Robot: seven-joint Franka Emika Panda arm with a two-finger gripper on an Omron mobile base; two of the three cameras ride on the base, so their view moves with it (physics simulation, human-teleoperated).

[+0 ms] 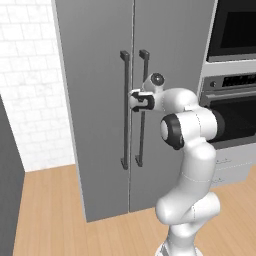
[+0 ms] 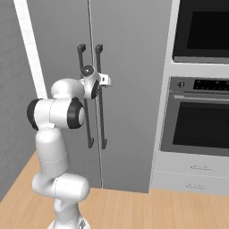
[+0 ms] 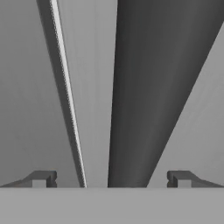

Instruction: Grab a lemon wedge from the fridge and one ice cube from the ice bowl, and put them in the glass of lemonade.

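Two dark bar handles sit at the middle seam of the fridge [image 1: 95, 100], both doors closed; tool [image 1: 134, 101] is raised at the handles with jaws spread wide, holding nothing; in hand view the right door's handle [image 3: 144, 96] runs between the fingertips [image 3: 41, 178]; wall oven [image 2: 201, 116] stands right of fridge.

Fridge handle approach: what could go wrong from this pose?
The open gripper straddles the right door handle, which sits slightly off-centre between the fingertips, so closing may clip it unevenly. The left door handle stands close beside it; a finger could catch it. Both fridge doors are shut.
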